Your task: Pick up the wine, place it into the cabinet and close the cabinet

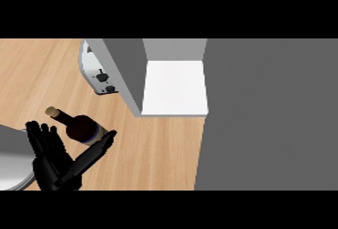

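The wine bottle is dark with a tan cork end and a pale label band; it stands on the wooden counter at the left. My left hand is just below it, open. Its straight fingers rise to the bottle's left and its thumb reaches along the bottle's lower right, hiding part of the base. The cabinet stands open at the top centre, showing a white inner shelf. My right hand does not show.
A silver toaster with black knobs stands against the cabinet's left wall. A broad grey panel fills the right side of the view. My grey left forearm comes in at the lower left.
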{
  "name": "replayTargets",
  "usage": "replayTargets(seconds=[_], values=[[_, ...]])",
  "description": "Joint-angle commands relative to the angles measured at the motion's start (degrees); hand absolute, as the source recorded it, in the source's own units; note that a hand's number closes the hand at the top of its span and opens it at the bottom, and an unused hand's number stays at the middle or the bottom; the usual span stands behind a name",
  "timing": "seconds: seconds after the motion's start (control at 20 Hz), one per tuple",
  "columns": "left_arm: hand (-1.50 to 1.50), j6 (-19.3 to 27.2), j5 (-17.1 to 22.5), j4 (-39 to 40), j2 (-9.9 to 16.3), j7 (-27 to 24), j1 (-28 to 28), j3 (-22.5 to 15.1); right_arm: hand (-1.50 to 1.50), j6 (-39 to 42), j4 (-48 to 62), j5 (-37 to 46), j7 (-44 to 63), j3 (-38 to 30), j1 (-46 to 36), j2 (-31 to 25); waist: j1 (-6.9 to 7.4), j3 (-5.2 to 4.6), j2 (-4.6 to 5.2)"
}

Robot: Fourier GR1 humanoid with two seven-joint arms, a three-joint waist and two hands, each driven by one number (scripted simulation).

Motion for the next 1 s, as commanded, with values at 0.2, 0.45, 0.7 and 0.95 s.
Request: replayTargets(seconds=[0.2, 0.45, 0.7, 0.95], values=[[-1.5, -12.3, 8.4, 12.8, -2.5, -12.2, -2.6, 10.1, -1.5, 0.9, -5.9, -2.7, 0.5, 0.7, 3.4, 0.5, -0.12, 0.08, 0.09], [-1.5, -11.6, 11.9, 21.4, -3.6, -19.1, -7.1, 9.2, -1.5, -2.3, -8.8, -1.4, 8.5, 1.1, -3.7, 0.1, -0.28, 0.01, 0.09], [-1.5, -14.6, 12.4, 21.2, -3.6, -19.5, -4.5, 10.2, -1.5, -1.0, -10.4, -3.4, 7.4, 0.2, 0.1, 0.5, -0.14, 0.07, 0.02], [-1.5, -17.7, 14.8, 26.7, -3.7, -22.0, -7.1, 12.4, -1.5, -2.8, -5.4, 0.1, 8.7, 1.8, -6.2, 1.1, 0.13, 0.06, 0.09]])
